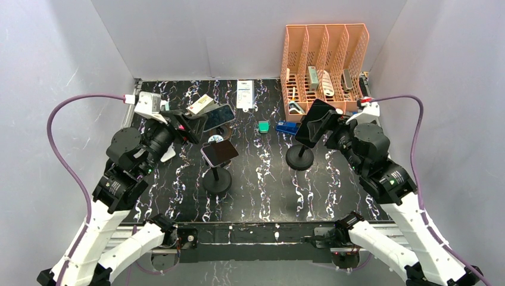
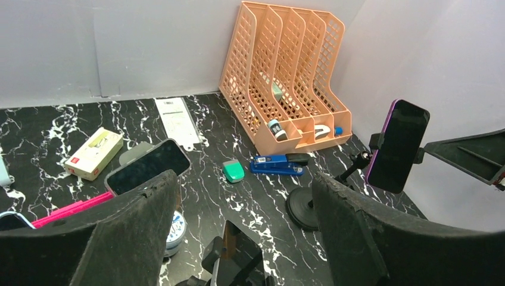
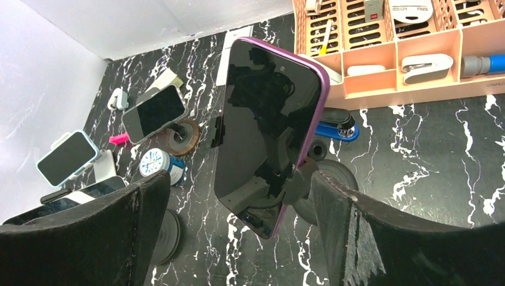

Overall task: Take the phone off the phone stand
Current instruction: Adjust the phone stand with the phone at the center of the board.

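The right pincer [image 3: 238, 185] faced the phone [image 3: 268, 119] with jaws wide, probably to pull it off the stand [image 1: 299, 158]; the left pincer [image 2: 244, 187] was also open.

My left arm [image 1: 119, 185] and right arm [image 1: 387, 179] are white near the table [image 1: 262, 196] edge, black further over it; each carries a purple cable [image 1: 56, 119], and the fingers [image 2: 381, 238] wear rough black pads.

We see a peach perforated plastic four-slot file rack [image 1: 324, 59] back right on the black white-veined tabletop [image 1: 268, 185]. Near its front: blue stapler [image 1: 287, 127], small green block [image 1: 263, 126]. White printed leaflet [image 1: 245, 94] lies flat, back centre. Cream cardboard carton [image 2: 94, 153] sits left.
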You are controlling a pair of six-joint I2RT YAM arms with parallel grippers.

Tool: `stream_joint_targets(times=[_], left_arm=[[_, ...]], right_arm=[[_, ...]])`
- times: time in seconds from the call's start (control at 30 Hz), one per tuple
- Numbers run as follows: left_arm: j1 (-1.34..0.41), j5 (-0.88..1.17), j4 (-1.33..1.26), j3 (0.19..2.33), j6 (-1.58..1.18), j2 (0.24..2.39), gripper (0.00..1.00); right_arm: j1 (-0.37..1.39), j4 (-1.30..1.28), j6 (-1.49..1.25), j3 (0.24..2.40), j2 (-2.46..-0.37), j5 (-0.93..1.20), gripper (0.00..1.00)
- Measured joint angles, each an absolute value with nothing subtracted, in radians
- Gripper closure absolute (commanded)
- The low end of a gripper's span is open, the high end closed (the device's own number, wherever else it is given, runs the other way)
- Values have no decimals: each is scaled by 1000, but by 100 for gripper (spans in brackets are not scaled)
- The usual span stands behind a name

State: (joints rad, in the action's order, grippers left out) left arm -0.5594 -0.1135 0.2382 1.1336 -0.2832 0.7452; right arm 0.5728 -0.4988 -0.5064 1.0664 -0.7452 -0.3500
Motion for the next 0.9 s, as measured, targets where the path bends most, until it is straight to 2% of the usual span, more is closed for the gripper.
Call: stream_joint_targets(times=[0.3, 0.9], left_arm=[[-559, -68, 218, 1111, -307, 776, 20], [-559, 85, 107, 1096, -390, 855, 20]], right_arm=[[573, -499, -532, 1015, -656, -387, 1], [572, -377, -532, 1015, -727, -390, 1]])
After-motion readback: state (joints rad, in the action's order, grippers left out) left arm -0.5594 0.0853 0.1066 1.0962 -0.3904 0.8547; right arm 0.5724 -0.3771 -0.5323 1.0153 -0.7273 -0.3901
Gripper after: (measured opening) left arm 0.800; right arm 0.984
